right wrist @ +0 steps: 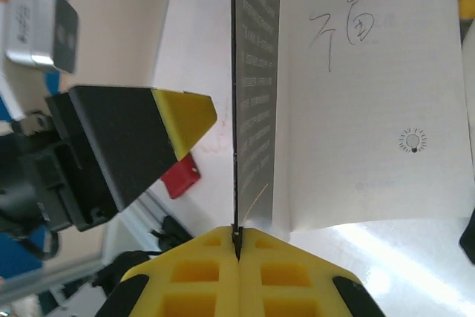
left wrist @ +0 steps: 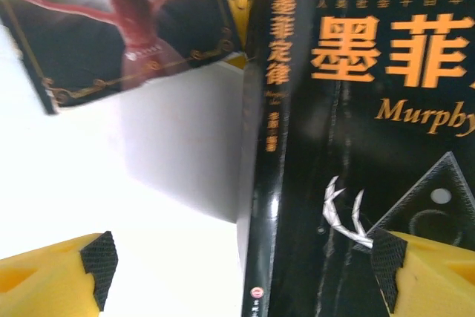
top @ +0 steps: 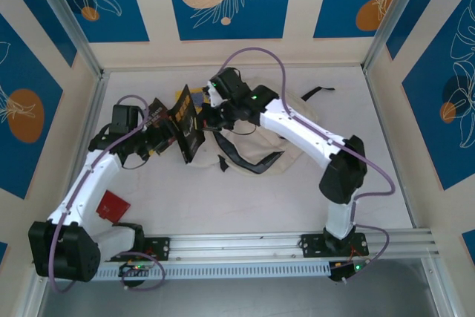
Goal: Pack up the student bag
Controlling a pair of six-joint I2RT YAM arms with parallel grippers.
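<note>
Overhead view of a white table [top: 223,206] with two robot arms. At far left a small flat red object [top: 111,206] lies beside the left arm. The left gripper [left wrist: 241,265] has its fingers spread wide on either side of the spine of a glossy black book [left wrist: 334,146] with orange Chinese lettering, which hangs in the air from the right gripper. A second book [left wrist: 126,27] with a red figure on its dark cover lies just beyond. The right gripper [right wrist: 237,246] has its fingers pressed together, pinching the thin edge of the black book's cover, with a white page hanging open beside it. To the right, under the right arm, the student bag [top: 260,162] lies slumped flat, black straps across it. It looks soft, light and limp, likely to collapse when lifted. The zip rim seems the best hold, though its opening cannot be made out.
</note>
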